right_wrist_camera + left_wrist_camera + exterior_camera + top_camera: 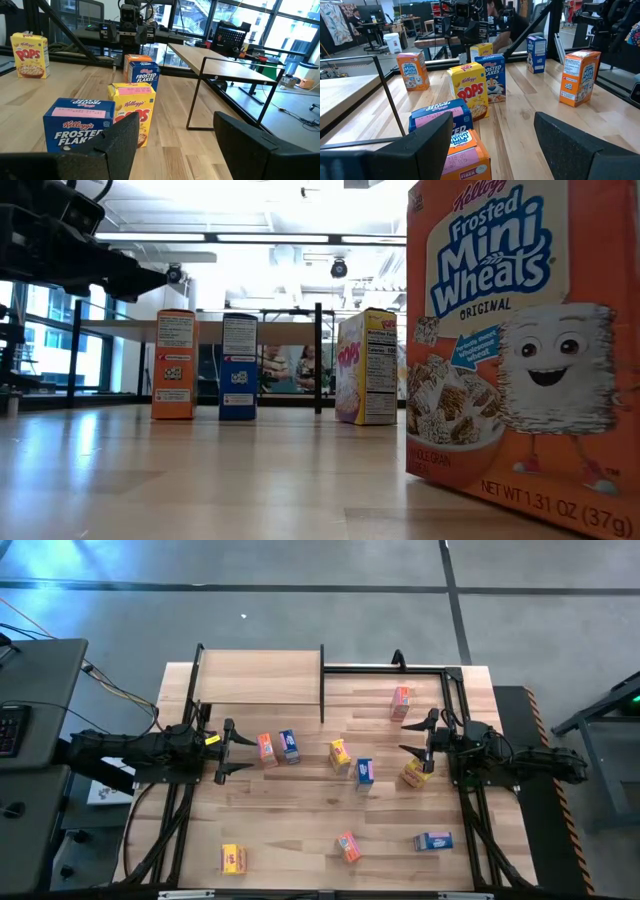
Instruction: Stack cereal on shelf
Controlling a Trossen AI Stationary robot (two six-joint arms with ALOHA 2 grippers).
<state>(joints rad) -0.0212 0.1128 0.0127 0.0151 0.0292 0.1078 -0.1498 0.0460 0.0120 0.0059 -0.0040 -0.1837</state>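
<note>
Nine cereal boxes stand scattered across the tabletop (300, 825); none is on the shelf (258, 677), which stands bare at the far left corner. Left pincer (222, 752) open, empty, just beside the orange box (266, 748) and blue box (289, 746). Right pincer (417, 737) open, holding nothing, near a yellow box (416, 773) on the right side.

Legible markings only. Large orange cardboard cereal box (525, 340), low view: "Kellogg's Frosted Mini Wheats ORIGINAL", "NET WT 1.31 OZ (37g)". Yellow cardboard box (367, 367) beside it: "POPS" and a "Nutrition Facts" panel. Left wrist view: yellow box (469, 95) "Kellogg's POPS"; blue box (491, 77) "FROSTED FLAKES". Right wrist view: blue box (80, 125) "Kellogg's FROSTED FLAKES".
</note>
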